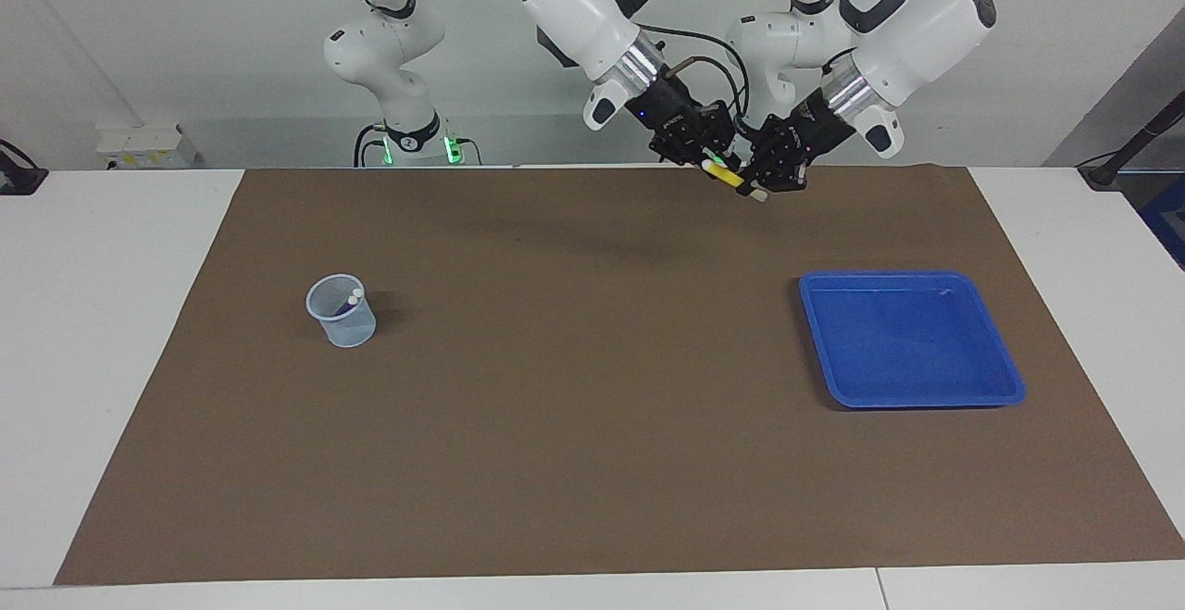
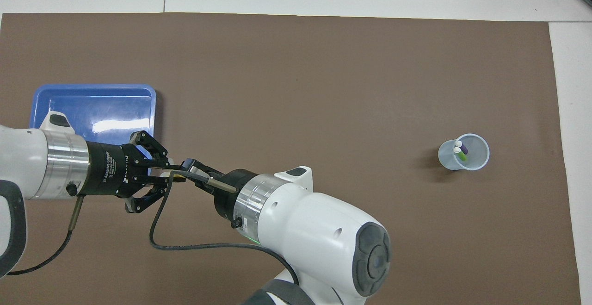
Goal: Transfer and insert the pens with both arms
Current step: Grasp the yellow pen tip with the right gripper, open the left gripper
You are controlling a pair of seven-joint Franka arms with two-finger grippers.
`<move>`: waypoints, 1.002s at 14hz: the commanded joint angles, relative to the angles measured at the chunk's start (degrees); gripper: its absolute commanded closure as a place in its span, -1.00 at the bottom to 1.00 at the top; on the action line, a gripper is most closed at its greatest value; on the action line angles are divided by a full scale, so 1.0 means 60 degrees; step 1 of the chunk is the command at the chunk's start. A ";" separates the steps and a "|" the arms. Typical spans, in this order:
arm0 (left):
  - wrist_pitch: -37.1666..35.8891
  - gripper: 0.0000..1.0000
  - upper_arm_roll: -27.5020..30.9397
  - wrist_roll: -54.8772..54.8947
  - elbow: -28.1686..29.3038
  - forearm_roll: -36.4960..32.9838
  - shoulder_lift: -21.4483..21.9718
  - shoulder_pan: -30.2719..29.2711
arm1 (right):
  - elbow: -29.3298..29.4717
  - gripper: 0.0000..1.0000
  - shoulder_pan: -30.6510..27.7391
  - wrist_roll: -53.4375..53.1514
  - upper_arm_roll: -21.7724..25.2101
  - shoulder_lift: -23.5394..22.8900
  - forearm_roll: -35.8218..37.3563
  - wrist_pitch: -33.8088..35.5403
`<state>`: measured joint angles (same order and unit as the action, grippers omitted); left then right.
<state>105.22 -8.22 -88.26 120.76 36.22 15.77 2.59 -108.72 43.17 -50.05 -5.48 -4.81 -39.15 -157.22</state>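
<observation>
My left gripper (image 1: 761,186) (image 2: 167,171) is shut on the yellow pen (image 1: 731,178), held in the air above the mat's edge nearest the robots. The pen slants up toward my right gripper (image 1: 715,162) (image 2: 187,168), which sits around its whitish upper end. In the overhead view the two grippers meet tip to tip and hide most of the pen. The purple pen (image 2: 463,149) and the green pen (image 2: 461,156) stand in a clear cup (image 1: 341,311) (image 2: 464,152) toward the right arm's end of the table.
A blue tray (image 1: 926,277) (image 2: 92,86) lies on the brown mat (image 1: 592,425) toward the left arm's end. My own two white arms with green-lit bases (image 1: 407,143) stand at the robots' end of the table.
</observation>
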 commanded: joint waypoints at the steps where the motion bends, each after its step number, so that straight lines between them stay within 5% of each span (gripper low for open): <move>1: -0.0002 1.00 0.0125 -0.0114 0.0351 0.0145 0.0389 0.0125 | 0.0161 0.21 -0.0047 0.0227 0.0006 -0.0150 -0.0096 -0.0062; 10: -0.0104 1.00 0.0125 -0.0070 0.0351 0.0145 0.0433 0.0037 | 0.0161 0.40 -0.0091 0.0388 0.0006 -0.0150 -0.0155 -0.0062; 14: -0.0104 1.00 0.0140 -0.0070 0.0351 0.0145 0.0433 0.0023 | 0.0131 1.00 -0.0091 0.0388 0.0006 -0.0150 -0.0184 -0.0062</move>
<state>105.00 -7.70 -88.25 121.16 36.20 16.53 2.54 -108.80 43.00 -49.44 -5.20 -5.12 -39.15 -157.16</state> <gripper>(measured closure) 0.833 0.819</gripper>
